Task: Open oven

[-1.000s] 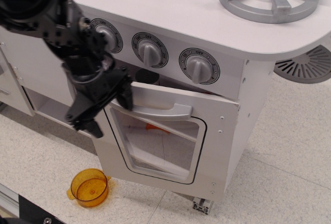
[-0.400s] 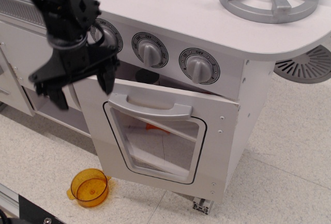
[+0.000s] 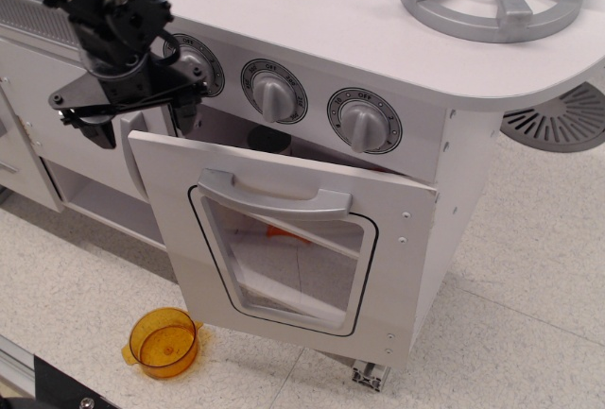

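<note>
Gripper (image 3: pixel 132 114) is sitting above and left of the oven door (image 3: pixel 284 230) now, fingers spread wide, holding nothing. It's clear of the door's top-left corner, not touching the handle (image 3: pixel 274 197).

What's changed: a second ago the gripper was down at the door's left edge, right beside the handle's left end. Since then it's been lifting up and away to the left, rotating as it goes, and it's now up by the leftmost knob (image 3: pixel 194 64), partly covering it.

Door itself isn't moving between frames: same angle, swung out partway on the right-side hinges, dark gap showing along the top under the knobs. So the door is standing ajar on its own with no contact.

The oven is sitting centre frame under the white stovetop (image 3: pixel 359 31); through the window I'm seeing something orange inside, too small to identify. Orange cup (image 3: pixel 165 341) is lying on the floor below the door's lower-left corner, untouched.

My read: opening is basically done, or the arm is repositioning for a wider pull. Door isn't fully swung out, so I'm leaning partial.
</note>
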{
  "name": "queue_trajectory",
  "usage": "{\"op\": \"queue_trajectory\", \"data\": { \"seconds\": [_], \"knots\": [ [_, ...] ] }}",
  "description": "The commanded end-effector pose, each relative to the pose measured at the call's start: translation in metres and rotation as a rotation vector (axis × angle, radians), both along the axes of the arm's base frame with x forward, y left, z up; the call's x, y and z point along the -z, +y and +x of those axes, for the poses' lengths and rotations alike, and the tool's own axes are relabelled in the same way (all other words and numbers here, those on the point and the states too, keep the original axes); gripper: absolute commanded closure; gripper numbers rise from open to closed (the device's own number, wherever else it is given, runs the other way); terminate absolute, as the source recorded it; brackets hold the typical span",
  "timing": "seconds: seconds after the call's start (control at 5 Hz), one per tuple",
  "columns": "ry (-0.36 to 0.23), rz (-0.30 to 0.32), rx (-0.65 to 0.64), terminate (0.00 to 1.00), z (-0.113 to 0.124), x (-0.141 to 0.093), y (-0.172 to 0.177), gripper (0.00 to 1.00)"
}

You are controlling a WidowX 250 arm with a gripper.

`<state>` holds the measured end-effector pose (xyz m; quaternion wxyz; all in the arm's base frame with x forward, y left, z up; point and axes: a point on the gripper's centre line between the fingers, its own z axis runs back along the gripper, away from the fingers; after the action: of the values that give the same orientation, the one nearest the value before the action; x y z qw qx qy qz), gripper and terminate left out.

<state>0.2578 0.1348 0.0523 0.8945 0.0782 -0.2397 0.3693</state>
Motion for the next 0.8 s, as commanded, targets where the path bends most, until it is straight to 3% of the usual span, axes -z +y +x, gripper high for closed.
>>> {"op": "queue_trajectory", "data": {
  "seconds": [0.0, 0.2, 0.6],
  "knots": [
    [-0.182, 0.025, -0.011, 0.00, 0.033, -0.020, 0.018, 0.00],
    [-0.165, 0.068, -0.020, 0.00, 0.038, -0.010, 0.013, 0.00],
    [-0.017, 0.149, -0.054, 0.00, 0.032, 0.010, 0.007, 0.00]
  ]
}}
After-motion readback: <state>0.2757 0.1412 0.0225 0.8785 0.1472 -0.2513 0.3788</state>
